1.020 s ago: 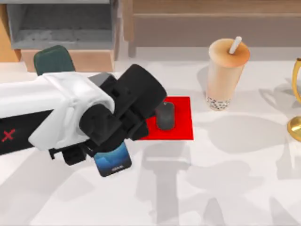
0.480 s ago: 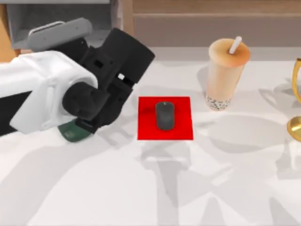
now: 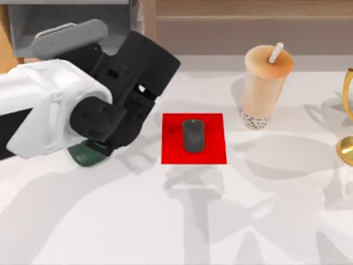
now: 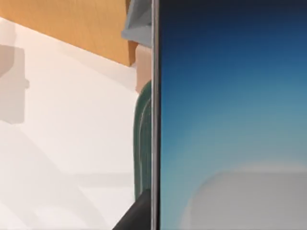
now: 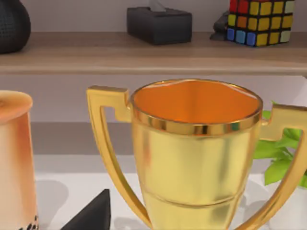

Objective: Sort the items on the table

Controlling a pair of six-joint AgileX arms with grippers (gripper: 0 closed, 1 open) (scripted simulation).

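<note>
My left gripper (image 3: 92,144) is shut on the black smartphone (image 4: 230,120), whose blue-white screen stands close in the left wrist view. It holds the phone right over the dark green phone stand (image 3: 84,155) at the table's left. The stand (image 4: 143,143) shows just behind the phone's edge. The phone is hidden behind the arm in the top view. The dark grey mouse (image 3: 193,135) lies on the red mat (image 3: 215,152). The peach bubble tea cup (image 3: 265,91) stands upright behind and to the right of the mat. My right gripper (image 5: 91,215) is parked near the right edge.
A gold trophy (image 5: 192,158) stands at the table's right edge (image 3: 347,146), close in front of the right wrist camera. A grey bin (image 3: 118,22) and a wooden shelf (image 3: 248,27) run along the back. The white table (image 3: 182,221) is bare in front.
The left arm swung from in front of the red mat to the back left with the phone, uncovering the mouse. In the last half second it barely shifted.
</note>
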